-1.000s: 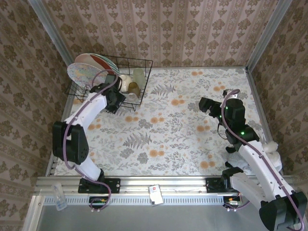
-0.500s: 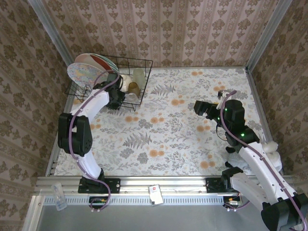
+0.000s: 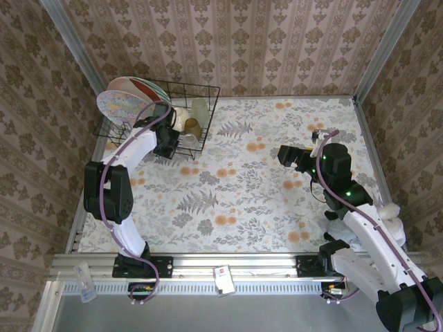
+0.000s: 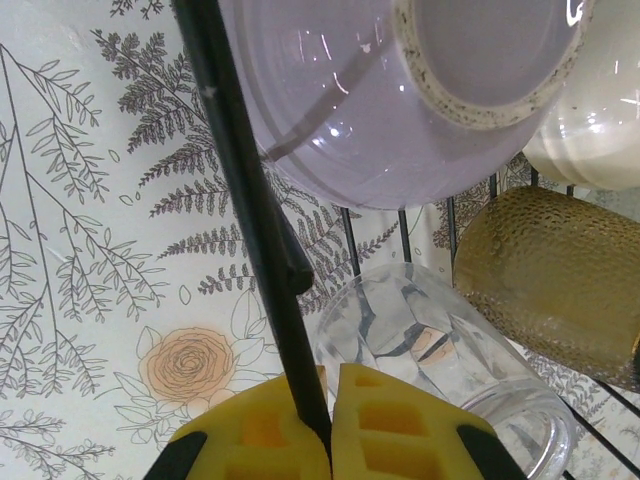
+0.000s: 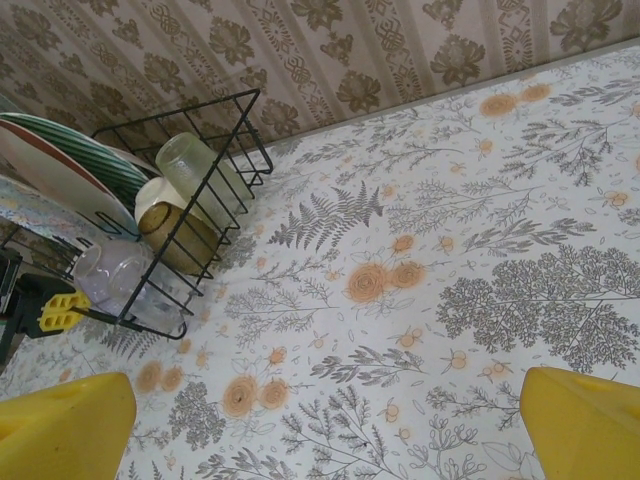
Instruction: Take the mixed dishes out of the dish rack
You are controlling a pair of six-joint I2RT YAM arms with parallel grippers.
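Left gripper (image 4: 328, 425) pinches a dish rack (image 4: 235, 180) wire; lavender bowl (image 4: 340, 110) lies at 12 o'clock. Right gripper (image 5: 322, 425) spread, well apart.

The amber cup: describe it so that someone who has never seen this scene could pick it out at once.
Find the black wire dish rack in the far left corner of the table. At its right end, away from the upright plates, small cups lie together. The amber cup is the brown-gold, pebbled one, beside a smooth cream cup and a clear glass.
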